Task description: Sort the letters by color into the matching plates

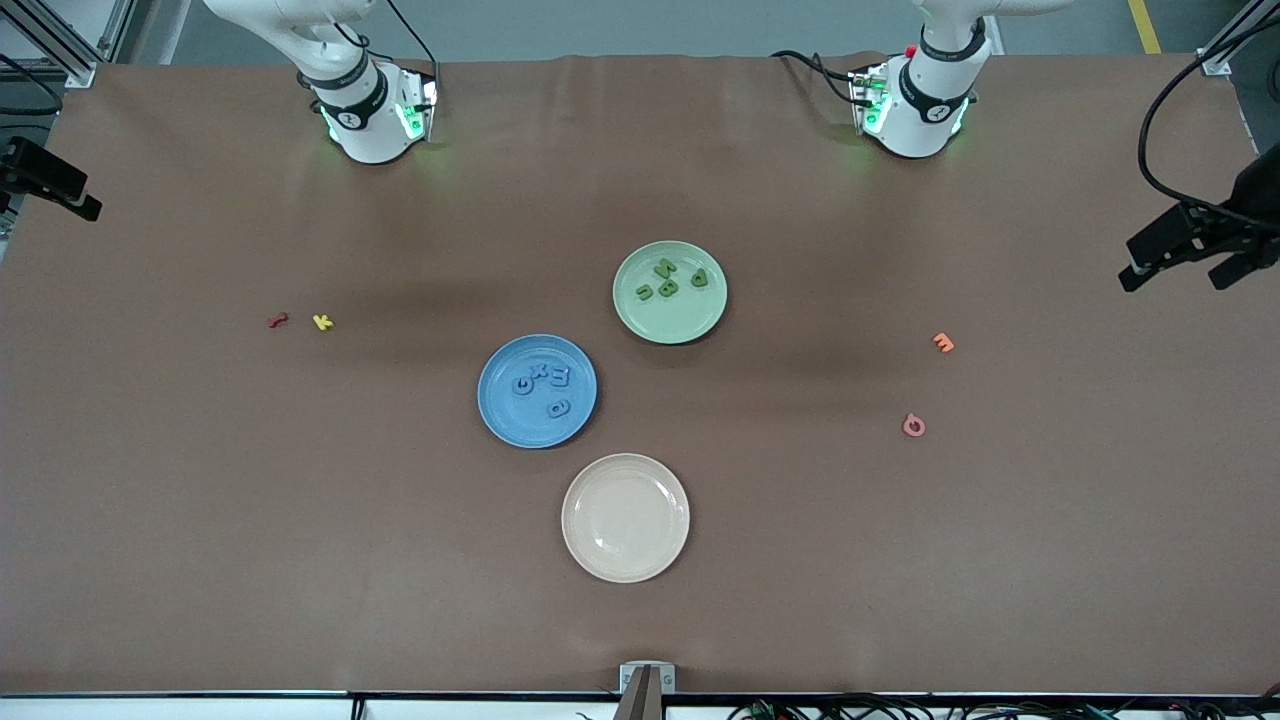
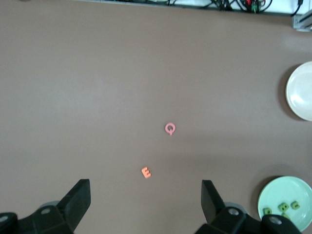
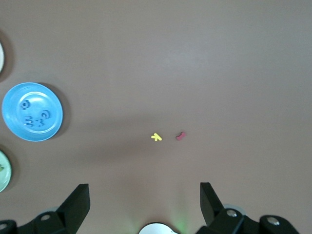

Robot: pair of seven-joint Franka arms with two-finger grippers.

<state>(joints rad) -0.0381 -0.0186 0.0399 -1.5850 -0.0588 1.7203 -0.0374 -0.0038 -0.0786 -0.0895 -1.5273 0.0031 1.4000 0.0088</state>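
4 blue letters [image 1: 541, 385] lie in the blue plate [image 1: 500, 420], apparently 4 green letters [image 1: 676, 279] in the green plate [image 1: 640, 320] at its 1 o'clock; left gripper [image 2: 146, 204] moves and right gripper [image 3: 145, 204] waits, both spread wide.

A robotics lab, this one: a wide table [image 1: 200, 520] under a brown cover, two white robot arm bases [image 1: 365, 110] glowing green along its top edge, black grippers at both ends, aluminium framing [image 1: 60, 45] in the corners, bundled cables [image 1: 850, 708] along the near edge
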